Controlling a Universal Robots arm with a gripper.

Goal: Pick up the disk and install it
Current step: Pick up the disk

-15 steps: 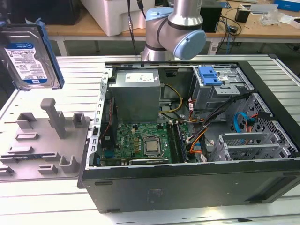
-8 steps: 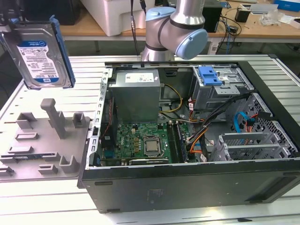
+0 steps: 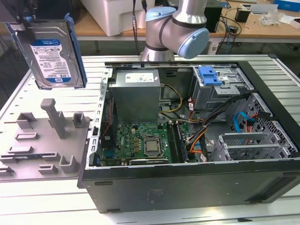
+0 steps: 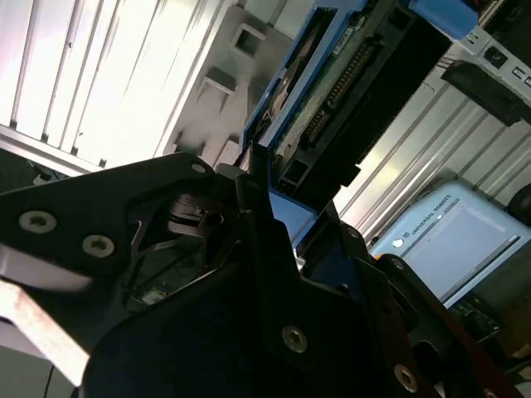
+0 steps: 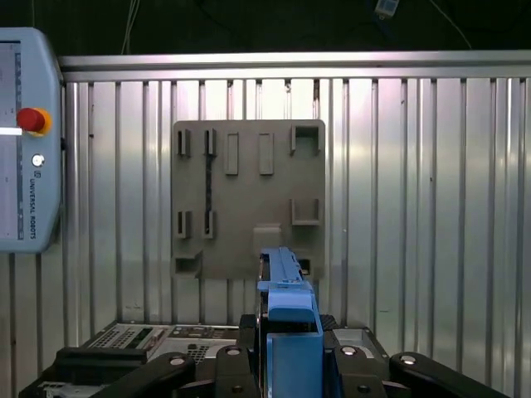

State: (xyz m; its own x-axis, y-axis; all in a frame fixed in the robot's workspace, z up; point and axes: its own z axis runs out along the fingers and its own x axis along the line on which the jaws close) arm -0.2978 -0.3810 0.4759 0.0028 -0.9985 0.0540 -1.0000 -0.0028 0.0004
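The disk [image 3: 51, 54] hangs upright in the air at the exterior view's upper left, a silver drive with a white-and-blue label and a blue carrier frame. It is above the grey holder plate [image 3: 47, 140] and clear of it. My gripper [image 5: 289, 336] is shut on the disk, with dark fingers [image 5: 247, 344] on either side of its blue edge [image 5: 286, 290] in the first wrist view. In the second wrist view the disk's connector end [image 4: 348, 91] sticks out past the black gripper body [image 4: 249, 274].
An open computer case [image 3: 187, 187] lies to the exterior view's right of the holder plate, with a power supply [image 3: 136, 93], a motherboard [image 3: 145, 140] and a drive cage with a blue carrier [image 3: 209, 75]. A teach pendant [image 5: 25, 141] lies on the slatted metal table [image 5: 415, 207].
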